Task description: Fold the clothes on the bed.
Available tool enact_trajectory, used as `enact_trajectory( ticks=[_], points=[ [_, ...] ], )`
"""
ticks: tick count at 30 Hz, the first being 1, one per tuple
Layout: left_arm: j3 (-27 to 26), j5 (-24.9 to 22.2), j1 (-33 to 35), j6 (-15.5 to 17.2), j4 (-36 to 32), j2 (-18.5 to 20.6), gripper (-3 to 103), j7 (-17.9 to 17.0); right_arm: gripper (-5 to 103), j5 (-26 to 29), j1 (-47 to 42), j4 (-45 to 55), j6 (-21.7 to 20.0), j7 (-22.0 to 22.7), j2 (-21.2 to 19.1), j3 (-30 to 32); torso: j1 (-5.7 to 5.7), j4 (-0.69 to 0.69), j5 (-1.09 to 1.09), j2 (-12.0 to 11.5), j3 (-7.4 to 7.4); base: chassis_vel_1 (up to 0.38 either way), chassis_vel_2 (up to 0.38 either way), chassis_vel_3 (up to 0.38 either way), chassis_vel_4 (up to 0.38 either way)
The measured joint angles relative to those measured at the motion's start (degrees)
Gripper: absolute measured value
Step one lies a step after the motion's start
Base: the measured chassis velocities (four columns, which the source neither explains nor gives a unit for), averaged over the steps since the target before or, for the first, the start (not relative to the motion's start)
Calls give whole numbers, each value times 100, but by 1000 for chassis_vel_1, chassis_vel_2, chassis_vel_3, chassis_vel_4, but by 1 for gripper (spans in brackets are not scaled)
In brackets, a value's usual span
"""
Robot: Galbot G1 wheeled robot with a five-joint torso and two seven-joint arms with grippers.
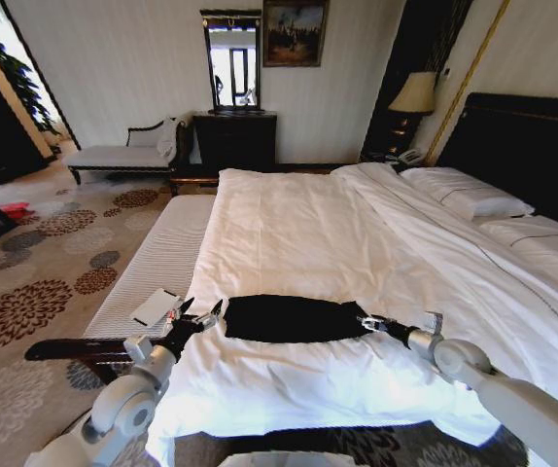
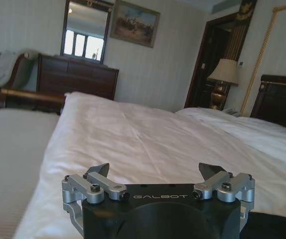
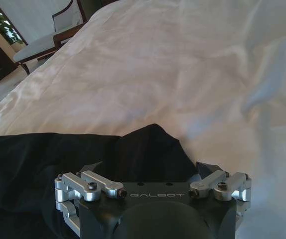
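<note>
Grippers are flanking the black T-shirt [image 1: 294,318] on the bed [image 1: 289,233]: left gripper [image 1: 204,317] and right gripper [image 1: 369,322], fingers spread, grasping nothing. Judging by this, a fold is being set up; next, pinching both edges together

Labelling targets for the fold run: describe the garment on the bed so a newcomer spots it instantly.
Start at the large white bed with the dark headboard. Along its near edge, a black T-shirt lies as a flat strip between the left end effector and the right end effector. It is the one dark item on the white bedding.
</note>
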Motion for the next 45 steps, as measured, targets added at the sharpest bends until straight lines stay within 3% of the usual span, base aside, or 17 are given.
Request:
enact_trajectory(
  ticks=[10,21,23,26,28,32,35,40,43,45],
  points=[
    [-761,796,1360,-471,-399,-313,100,461,100,208,136,-43,-93,-18,98,-165,0,1,0,0,0,0,0,0,0],
    [-976,830,1748,-599,-458,-632,100,534,101,127,82,-100,-111,52,205,-219,0,0,0,0,-1,0,0,0,0],
    [-970,830,1744,-600,-457,-635,100,534,97,123,79,-95,-111,54,211,-219,0,0,0,0,-1,0,0,0,0],
    [-938,826,1679,-601,-388,-641,100,513,83,111,49,-57,-101,52,238,-210,-1,0,-1,0,0,0,0,0,0],
    [-938,808,1657,-601,-364,-645,100,504,83,108,34,-31,-97,51,243,-203,0,0,-1,0,0,0,0,0,0],
    [-935,782,1611,-601,-304,-658,100,485,61,84,27,34,-95,51,286,-206,0,0,0,0,0,0,0,0,0],
    [-935,660,1591,-583,-293,-658,100,439,56,73,50,52,-95,52,305,-220,0,1,0,0,0,0,0,0,0],
    [-961,598,1529,-572,-210,-642,100,401,33,67,72,83,-97,55,307,-228,0,1,0,0,0,0,0,0,0],
    [-953,579,1509,-572,-183,-635,100,395,28,60,58,93,-97,56,307,-226,0,1,0,0,0,0,0,0,0],
    [-920,579,1477,-572,-161,-626,100,389,17,52,41,109,-97,56,307,-216,-1,1,0,0,0,0,0,0,0]
  ],
)
